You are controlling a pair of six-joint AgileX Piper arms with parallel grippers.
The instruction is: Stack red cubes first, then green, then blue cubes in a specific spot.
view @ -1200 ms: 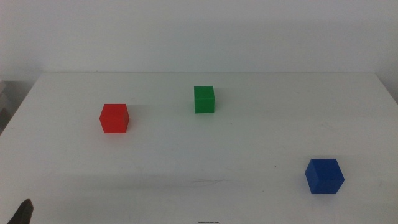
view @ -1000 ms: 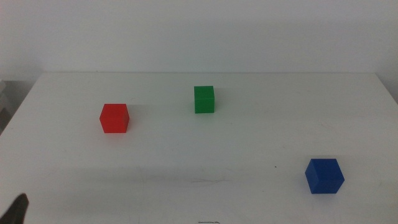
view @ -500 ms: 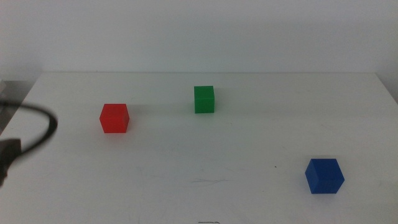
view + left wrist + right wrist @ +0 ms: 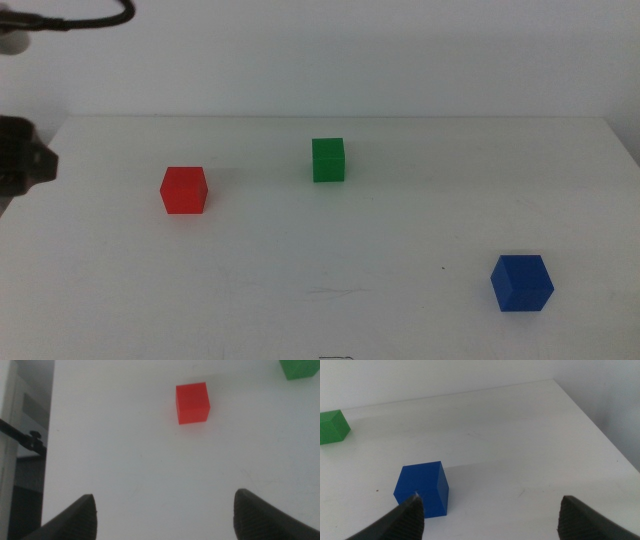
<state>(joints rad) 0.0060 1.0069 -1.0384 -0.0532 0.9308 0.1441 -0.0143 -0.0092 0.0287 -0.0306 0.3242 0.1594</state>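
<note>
**Red, green, blue cubes lying apart, none stacked**

Red cube [image 4: 184, 189] sits on the white table [image 4: 330, 250] toward its left side, resting flat, nothing touching it. Green cube [image 4: 328, 159] stands further back near the middle, well apart from the red one. Blue cube [image 4: 521, 282] lies at the near right, well apart from both.

Left gripper [image 4: 165, 515] hangs above the table's left part with its jaws spread wide and empty, the red cube ahead of them. Right gripper [image 4: 492, 512] is likewise spread and empty, the blue cube ahead of and below its jaws.
</note>
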